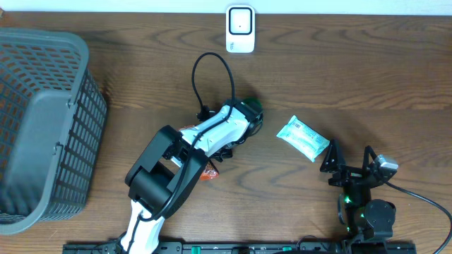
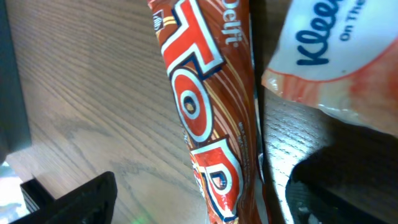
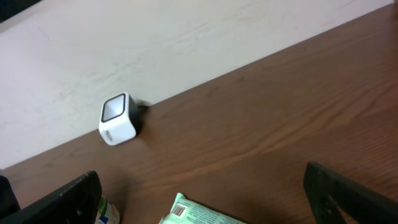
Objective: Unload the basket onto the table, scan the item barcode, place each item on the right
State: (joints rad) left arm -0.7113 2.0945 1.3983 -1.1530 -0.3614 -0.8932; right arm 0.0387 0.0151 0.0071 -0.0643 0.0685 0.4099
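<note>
Both pairs of jaws stand apart. On my left wrist feed, the left gripper (image 2: 202,180) has a finger on either side of the red chocolate bar (image 2: 205,112), neither clearly touching it, and a Kleenex pack (image 2: 336,56) lies just beside the bar. From overhead I place the bar near the middle of the worktop (image 1: 353,77), under the arm. The right gripper (image 1: 349,159) gapes near the front edge, with a pale green packet (image 1: 302,137) just beyond it. The scanner (image 1: 240,28) stands at the far edge.
</note>
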